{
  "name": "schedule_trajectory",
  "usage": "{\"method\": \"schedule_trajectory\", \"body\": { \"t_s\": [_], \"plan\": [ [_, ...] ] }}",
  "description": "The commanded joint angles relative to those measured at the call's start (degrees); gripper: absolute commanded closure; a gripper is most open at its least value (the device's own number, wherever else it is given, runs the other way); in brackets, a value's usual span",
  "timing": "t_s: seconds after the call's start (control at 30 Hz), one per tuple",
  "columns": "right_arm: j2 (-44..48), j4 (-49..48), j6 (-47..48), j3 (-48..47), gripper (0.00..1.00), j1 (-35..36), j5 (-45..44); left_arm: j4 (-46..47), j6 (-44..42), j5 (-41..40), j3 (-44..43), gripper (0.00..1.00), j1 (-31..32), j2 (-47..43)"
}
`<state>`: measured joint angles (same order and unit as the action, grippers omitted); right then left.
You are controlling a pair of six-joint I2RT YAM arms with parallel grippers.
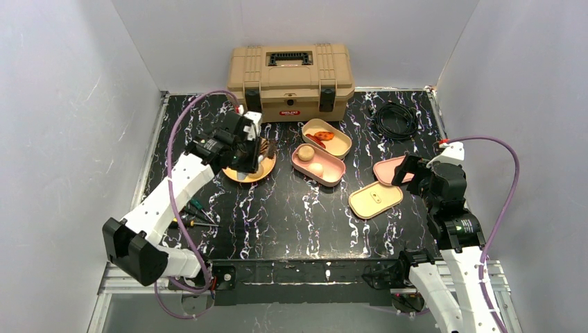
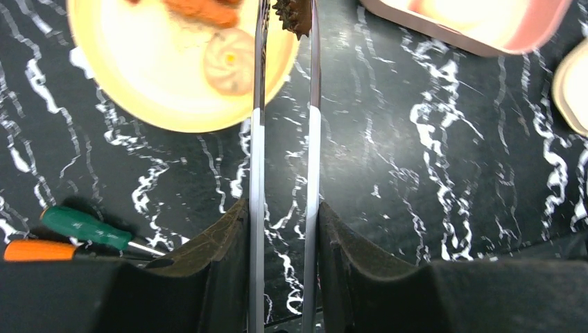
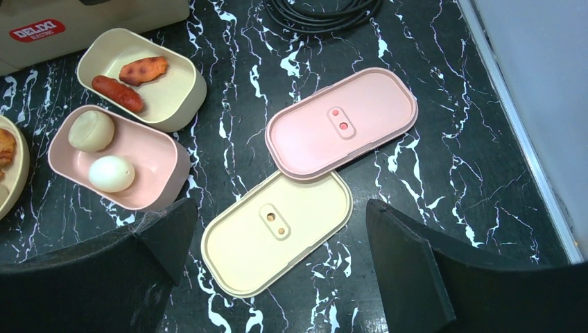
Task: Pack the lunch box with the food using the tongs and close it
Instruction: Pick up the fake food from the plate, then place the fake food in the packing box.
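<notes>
On the black marbled table (image 1: 291,215), the pink oval lunch box tray (image 3: 149,149) holds a round tan bun (image 3: 90,130) and a white egg (image 3: 111,173). It sits near the round yellow plate (image 2: 139,76). Your left gripper (image 2: 283,229) is pressed onto the steel tongs (image 2: 258,159), whose tips pinch the dark brown spiky piece (image 2: 295,15) by the plate's rim. Squeeze evenly, lift clear of the rim, and carry it across level. Your right gripper (image 3: 277,232) hangs spread wide above the pink lid (image 3: 305,208).

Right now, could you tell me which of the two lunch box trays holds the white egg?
The pink tray, with the egg beside a round bun; the cream tray holds orange-red pieces.
</notes>
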<state>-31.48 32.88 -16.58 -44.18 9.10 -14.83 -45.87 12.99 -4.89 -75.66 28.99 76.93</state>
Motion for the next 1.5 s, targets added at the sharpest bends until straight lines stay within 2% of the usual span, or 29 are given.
{"method": "schedule_trajectory", "body": {
  "t_s": [0.0, 0.2, 0.4, 0.53, 0.7, 1.1, 1.47],
  "plan": [
    [0.8, -2.6, -0.2, -1.1, 0.0, -0.1, 0.1, 2.4, 1.3, 2.6, -0.3, 1.0, 7.6, -3.1],
    [1.5, -2.9, -0.3, -0.8, 0.0, -0.1, 0.5, 4.9, 4.6, 1.8, -2.9, 1.0, 16.2, 0.4],
    [1.9, -3.0, -0.3, -0.7, 0.0, -0.1, 0.8, 6.4, 6.9, -1.8, -9.7, 1.0, 20.7, 8.4],
    [2.3, -3.1, -0.3, -0.8, 0.0, -0.1, 0.9, 6.8, 10.7, -6.2, -14.4, 1.0, 21.0, 14.8],
    [2.6, -3.3, -0.2, -0.7, 0.0, -0.1, 1.2, 9.8, 13.9, -7.4, -18.3, 1.0, 20.9, 21.0],
    [3.2, -4.0, -0.1, -0.4, 0.0, -0.1, 2.6, 8.8, 14.2, -8.7, -30.8, 1.0, 20.9, 31.4],
    [3.2, -4.2, 0.0, -0.1, 0.0, -0.1, 3.3, 12.1, 18.4, -8.0, -30.0, 1.0, 19.4, 35.0]
  ]
}}
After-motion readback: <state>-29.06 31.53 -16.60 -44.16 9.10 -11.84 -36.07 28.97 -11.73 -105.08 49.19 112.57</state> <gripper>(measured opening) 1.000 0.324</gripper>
